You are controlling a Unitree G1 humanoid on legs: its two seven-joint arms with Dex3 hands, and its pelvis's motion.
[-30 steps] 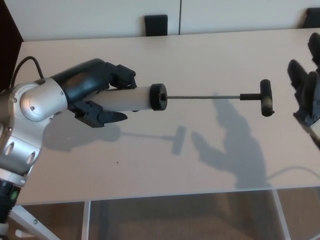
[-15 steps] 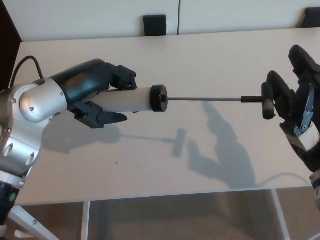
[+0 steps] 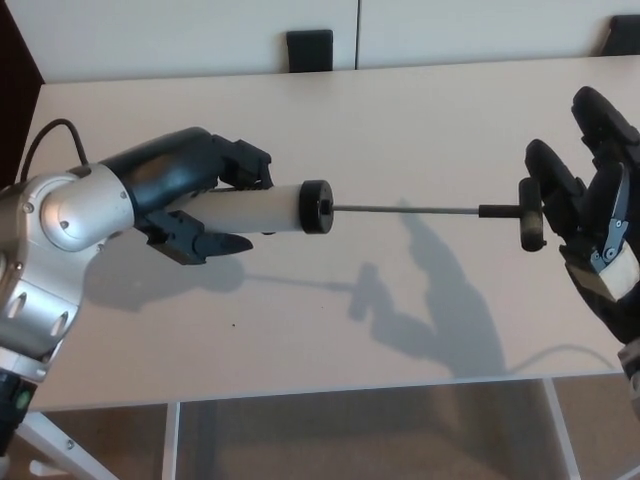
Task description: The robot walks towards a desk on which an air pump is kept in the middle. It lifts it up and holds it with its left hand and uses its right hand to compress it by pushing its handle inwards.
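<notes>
- Head view: air pump held level above the counter, white barrel clamped in left hand fingers.
- Rod drawn fully out of the barrel's black cap, ending in T-handle.
- Right hand just behind the handle, fingers apart, touching or nearly so; cannot tell which.
- Likely light and rigid; thin rod probably prone to bending under sideways load.
- Best pressed squarely on the handle's crossbar, straight along the rod toward the barrel.

The left hand covers the rear end of the pump. The right hand is cut off by the right edge; whether it touches the handle is unclear.
</notes>
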